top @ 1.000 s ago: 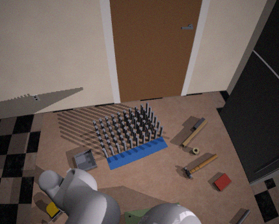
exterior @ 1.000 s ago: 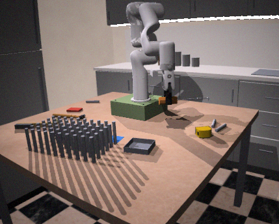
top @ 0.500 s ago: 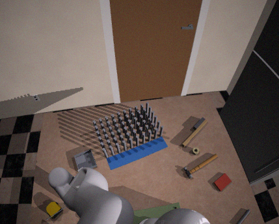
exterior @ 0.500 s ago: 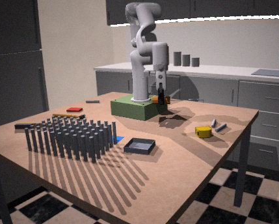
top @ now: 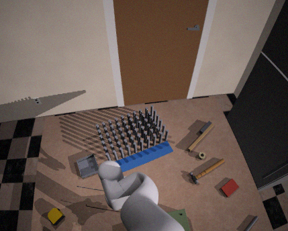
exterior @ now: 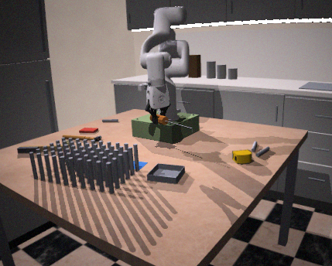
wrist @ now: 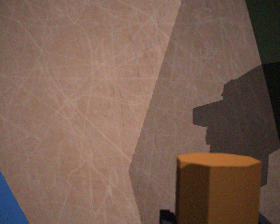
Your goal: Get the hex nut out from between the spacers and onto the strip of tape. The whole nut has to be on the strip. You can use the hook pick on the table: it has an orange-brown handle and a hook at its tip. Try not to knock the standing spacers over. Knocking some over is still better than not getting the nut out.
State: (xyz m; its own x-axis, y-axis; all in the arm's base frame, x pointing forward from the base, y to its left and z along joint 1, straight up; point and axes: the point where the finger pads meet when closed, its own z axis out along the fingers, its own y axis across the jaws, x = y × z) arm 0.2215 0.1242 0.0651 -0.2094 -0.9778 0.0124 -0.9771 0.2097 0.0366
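My gripper (exterior: 157, 115) is shut on the orange-brown handle (exterior: 162, 119) (wrist: 218, 190) of the hook pick. It holds the pick in the air near the green robot base (exterior: 164, 131), with the thin shaft (exterior: 182, 124) pointing away to the right. The hook tip is too small to make out. The dense field of grey spacers (top: 131, 134) (exterior: 85, 162) stands upright across the table. The blue tape strip (top: 148, 156) (exterior: 142, 165) (wrist: 1, 200) lies along the field's near edge. The hex nut is hidden among the spacers. In the top view the arm hides the gripper.
A grey tray (top: 87, 166) (exterior: 166, 172) sits beside the strip's end. A yellow tape measure (top: 56, 215) (exterior: 241, 156), a hammer (top: 208, 169) (exterior: 81, 137), a red block (top: 229, 187) (exterior: 88, 130), a small tape roll (top: 201, 154) and a wooden bar (top: 201, 135) lie around the table.
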